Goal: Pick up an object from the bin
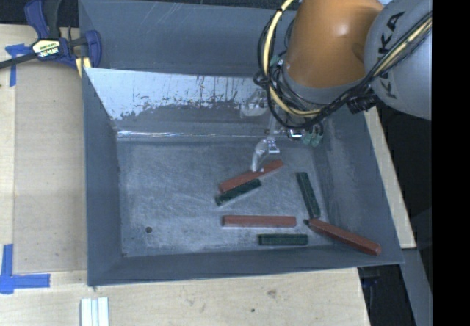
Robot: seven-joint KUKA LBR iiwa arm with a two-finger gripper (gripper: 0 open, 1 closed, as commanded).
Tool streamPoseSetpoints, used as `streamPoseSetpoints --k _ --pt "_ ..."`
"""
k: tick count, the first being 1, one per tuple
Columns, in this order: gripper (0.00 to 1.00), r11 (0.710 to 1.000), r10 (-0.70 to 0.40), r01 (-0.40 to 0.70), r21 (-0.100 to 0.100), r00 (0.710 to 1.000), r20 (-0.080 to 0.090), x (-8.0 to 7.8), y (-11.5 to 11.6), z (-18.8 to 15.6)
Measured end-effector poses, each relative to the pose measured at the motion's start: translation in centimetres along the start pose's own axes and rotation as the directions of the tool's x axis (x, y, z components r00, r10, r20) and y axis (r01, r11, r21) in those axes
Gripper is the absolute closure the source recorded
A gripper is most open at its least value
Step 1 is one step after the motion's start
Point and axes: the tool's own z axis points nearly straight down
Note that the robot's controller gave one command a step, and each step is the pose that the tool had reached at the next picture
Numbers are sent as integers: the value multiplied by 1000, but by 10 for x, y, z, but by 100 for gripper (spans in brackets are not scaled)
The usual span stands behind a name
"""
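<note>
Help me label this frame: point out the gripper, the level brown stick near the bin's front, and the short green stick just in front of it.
gripper (264, 156), camera view, its tip.
level brown stick (258, 221), camera view, mid-length.
short green stick (283, 240), camera view, mid-length.

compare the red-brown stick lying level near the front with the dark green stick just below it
The red-brown stick is longer than the dark green stick. The dark green stick lies nearer the front wall and further right than the red-brown stick. Both are slim, flat on the bin floor and roughly parallel, not touching.
</note>
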Motion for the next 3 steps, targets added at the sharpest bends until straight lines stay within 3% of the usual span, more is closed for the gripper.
streamPoseSetpoints --k 1,2,3 --pt "0 1000 1 -1 0 1000 9 -1 0 -5" --pt "0 999 54 -54 -1 998 14 13 -6 51" --pt "0 998 58 -58 -1 998 10 8 -33 108"
